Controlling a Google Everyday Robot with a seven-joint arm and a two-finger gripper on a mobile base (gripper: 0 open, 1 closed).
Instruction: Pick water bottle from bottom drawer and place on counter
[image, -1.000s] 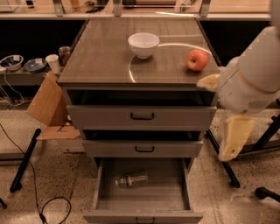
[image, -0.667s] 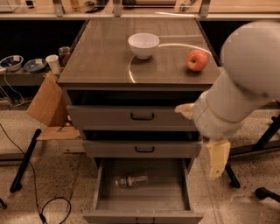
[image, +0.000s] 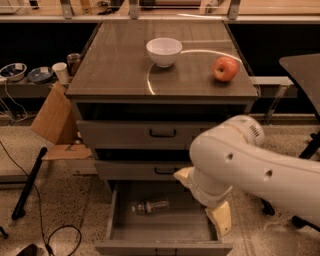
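The water bottle (image: 149, 206) lies on its side in the open bottom drawer (image: 113, 220), left of centre. My gripper (image: 202, 198) hangs over the drawer's right half, to the right of the bottle and not touching it. Its two cream fingers (image: 220, 218) stand wide apart with nothing between them. My large white arm (image: 260, 170) covers the drawer's right side. The counter (image: 115, 60) holds a white bowl (image: 164, 51) and a red apple (image: 225, 68).
The two upper drawers (image: 160, 133) are partly open. A cardboard piece (image: 54, 119) leans at the cabinet's left, beside a black stand leg (image: 29, 184) and floor cables. Cups and bowls (image: 61, 72) sit on a low shelf at left. A dark table (image: 305, 67) stands at right.
My arm has swung down and to the left, from beside the cabinet's right edge to over the open bottom drawer. The bottle, bowl and apple have not moved.
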